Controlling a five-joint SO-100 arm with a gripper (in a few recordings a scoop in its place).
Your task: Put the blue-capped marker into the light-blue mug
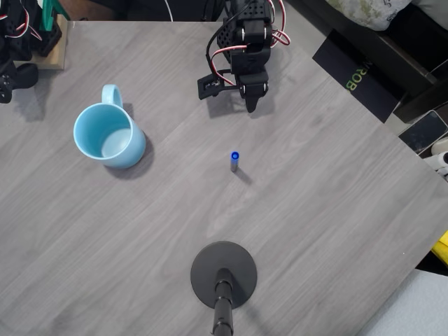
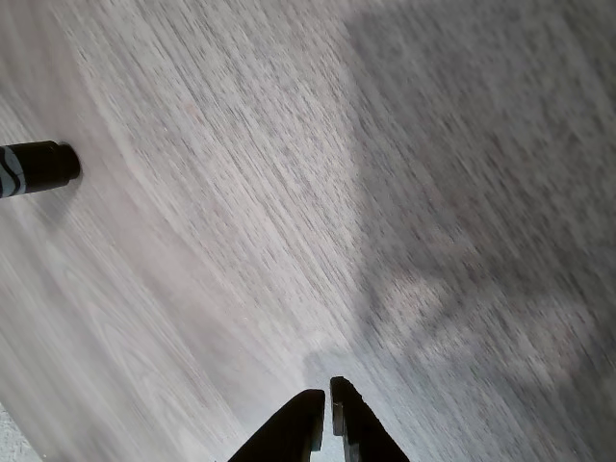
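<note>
Seen from overhead, left to right: the light-blue mug (image 1: 105, 135) sits upright and empty on the grey table (image 1: 336, 231), handle toward the far edge, while the blue-capped marker (image 1: 234, 161) stands on end near the centre, cap up, well apart from the mug. Farther right and nearer the far edge, the gripper (image 1: 250, 105) hovers with nothing in it, its fingers pressed nearly together in the wrist view (image 2: 325, 409), where the marker's dark base shows at the left edge. Because the marker's long axis is vertical, the coming reach likely means opening, travelling toward the table centre, and closing from the side around the barrel.
</note>
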